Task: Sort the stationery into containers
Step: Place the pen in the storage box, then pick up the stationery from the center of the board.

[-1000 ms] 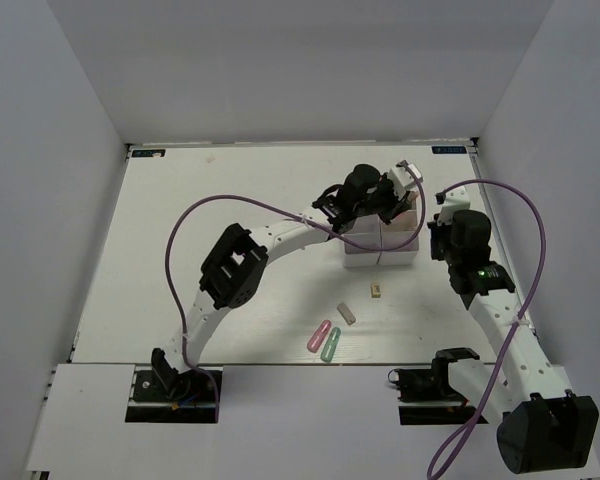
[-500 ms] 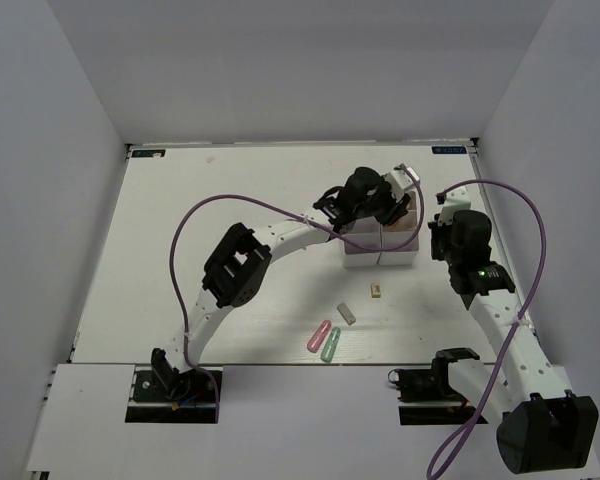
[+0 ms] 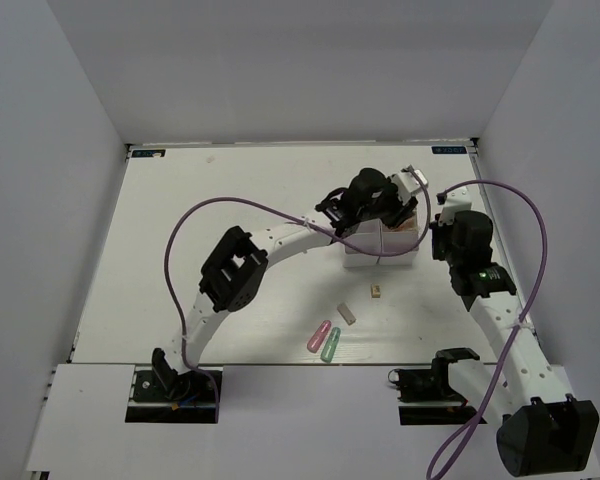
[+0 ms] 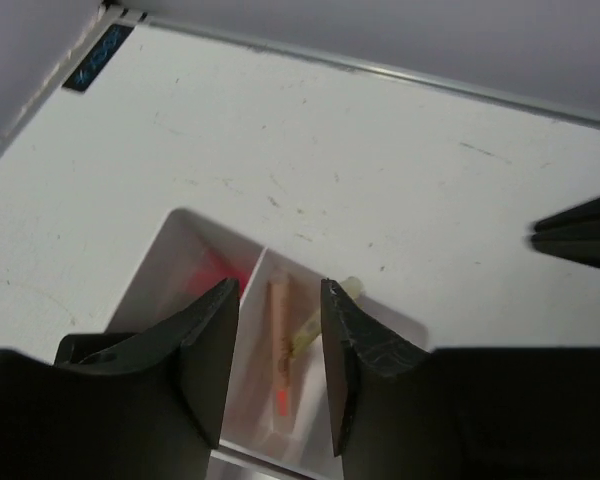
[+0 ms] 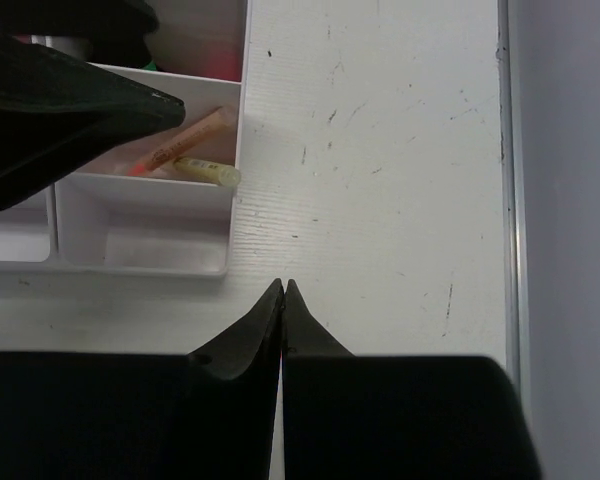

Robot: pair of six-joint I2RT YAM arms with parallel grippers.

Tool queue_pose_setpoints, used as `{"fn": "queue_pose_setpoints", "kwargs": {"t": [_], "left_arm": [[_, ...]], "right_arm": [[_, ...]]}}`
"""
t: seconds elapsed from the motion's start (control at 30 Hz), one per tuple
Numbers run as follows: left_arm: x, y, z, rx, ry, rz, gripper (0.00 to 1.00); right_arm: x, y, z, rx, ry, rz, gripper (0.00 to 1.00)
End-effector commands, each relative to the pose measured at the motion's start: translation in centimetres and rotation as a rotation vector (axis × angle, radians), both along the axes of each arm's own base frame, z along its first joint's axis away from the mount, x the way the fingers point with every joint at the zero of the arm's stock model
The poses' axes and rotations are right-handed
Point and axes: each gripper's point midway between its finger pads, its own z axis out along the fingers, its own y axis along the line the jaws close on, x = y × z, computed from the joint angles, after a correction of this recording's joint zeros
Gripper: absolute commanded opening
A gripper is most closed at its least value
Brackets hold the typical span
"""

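The containers are joined white trays at the table's middle right. My left gripper hovers over their far right part, open and empty. Below its jaws a thin pink pen and a pale yellow piece lie in one compartment, also seen in the right wrist view. My right gripper is shut and empty, just right of the trays above bare table. Pink, green and grey capsule erasers and a small pale clip lie on the table nearer me.
White walls enclose the table on three sides. The left arm's purple cable loops over the table's middle left. The right arm's cable arcs at the right wall. The table's right edge strip runs close to my right gripper.
My left gripper has shifted slightly to the right over the trays. The right arm and the loose pieces on the table have not moved.
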Motion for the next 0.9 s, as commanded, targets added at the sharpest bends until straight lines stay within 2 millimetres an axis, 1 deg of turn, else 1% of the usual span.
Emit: {"fn": "queue_pose_setpoints", "kwargs": {"t": [0.0,0.03,0.07,0.1,0.13,0.17,0.2,0.23,0.27,0.3,0.33,0.37,0.4,0.43,0.47,0.5,0.53,0.57,0.6,0.63,0.67,0.7,0.73,0.77,0.8,0.83,0.87], "left_arm": [[-5.6,-1.2,10.4,-0.111,-0.15,-0.096,0.48],[-6.2,-0.8,12.5,-0.133,-0.174,-0.09,0.46],[-7.5,-1.2,13.1,-0.123,-0.204,-0.104,0.43],[-7.5,-0.7,12.7,-0.088,-0.199,-0.078,0.4],[-7.7,-0.1,13.4,-0.085,-0.204,-0.057,0.32],[-7.6,0.9,13.7,-0.061,-0.194,-0.006,0.28],[-7.4,2.4,14.5,-0.051,-0.177,0.053,0.24],[-7.3,3.7,11.5,0.024,-0.131,0.093,0.18],[-7.6,6.0,15.0,-0.024,-0.142,0.138,0.18],[-6.7,8.3,14.6,-0.015,-0.088,0.249,0.18],[-6.9,10.6,10.1,0.09,-0.025,0.291,0.32],[-7.5,13.5,13.6,0.038,-0.034,0.348,0.46],[-8.0,15.0,11.9,0.048,0.044,0.391,0.59],[-8.5,17.8,8.6,0.15,0.13,0.437,0.69],[-9.8,20.1,10.1,0.109,0.171,0.464,0.8],[-10.9,21.8,8.9,0.152,0.232,0.485,0.83],[-11.9,23.7,8.8,0.171,0.273,0.479,0.87],[-13.1,25.2,5.9,0.235,0.322,0.483,0.93],[-14.3,27.3,6.4,0.243,0.337,0.491,0.93],[-14.7,28.1,6.0,0.248,0.338,0.497,0.94],[-15.8,30.2,2.5,0.344,0.378,0.516,0.96],[-16.4,31.5,3.4,0.314,0.365,0.531,0.96],[-16.5,33.2,1.7,0.352,0.371,0.571,0.97],[-16.8,34.6,-0.3,0.388,0.39,0.595,0.97],[-17.1,35.5,0.7,0.338,0.369,0.606,0.97],[-17.5,36.5,-0.8,0.361,0.38,0.616,0.97],[-17.0,37.2,-0.4,0.314,0.376,0.637,0.97]], "right_arm": [[0.2,-0.3,2.2,-0.034,-0.064,0.014,0.0],[0.0,-0.2,2.3,-0.044,-0.054,0.031,0.0],[0.0,0.0,2.8,-0.055,-0.055,0.052,0.0],[-0.1,0.2,3.3,-0.061,-0.064,0.072,0.05],[-0.8,0.4,2.9,-0.063,-0.027,0.097,0.11],[-0.9,2.0,3.8,-0.028,-0.037,0.185,0.2],[-1.2,2.2,3.7,-0.054,-0.024,0.23,0.4],[-2.5,4.8,3.3,0.012,0.014,0.373,0.49],[-2.9,5.7,3.1,0.027,0.029,0.428,0.57],[-3.8,6.2,2.4,0.005,0.059,0.505,0.69],[-5.4,8.6,1.9,0.079,0.094,0.65,0.69],[-6.0,9.2,1.4,0.073,0.111,0.716,0.69],[-6.8,9.6,0.9,0.092,0.14,0.755,0.69],[-8.4,11.2,0.8,0.108,0.131,0.911,0.69],[-9.8,11.6,-0.3,0.137,0.184,0.968,0.69],[-10.9,12.1,-0.9,0.157,0.214,1.035,0.69],[-12.2,13.7,-0.2,0.119,0.086,1.274,0.68],[-14.7,13.8,-1.6,0.175,0.175,1.341,0.68],[-15.4,14.1,-2.9,0.09,0.066,1.494,0.69],[-15.9,14.1,-3.6,0.096,0.075,1.513,0.69],[-15.5,14.2,-4.8,0.095,0.081,1.522,0.7],[-15.0,14.0,-5.3,0.064,0.079,1.531,0.7],[-14.1,13.9,-5.4,0.017,0.057,1.543,0.7],[-13.9,13.7,-6.1,0.017,0.091,1.555,0.7],[-13.4,13.5,-6.6,-0.013,0.11,1.576,0.7],[-12.7,13.4,-6.9,-0.03,0.124,1.587,0.68],[-12.6,13.3,-7.2,-0.043,0.129,1.603,0.65]]}}
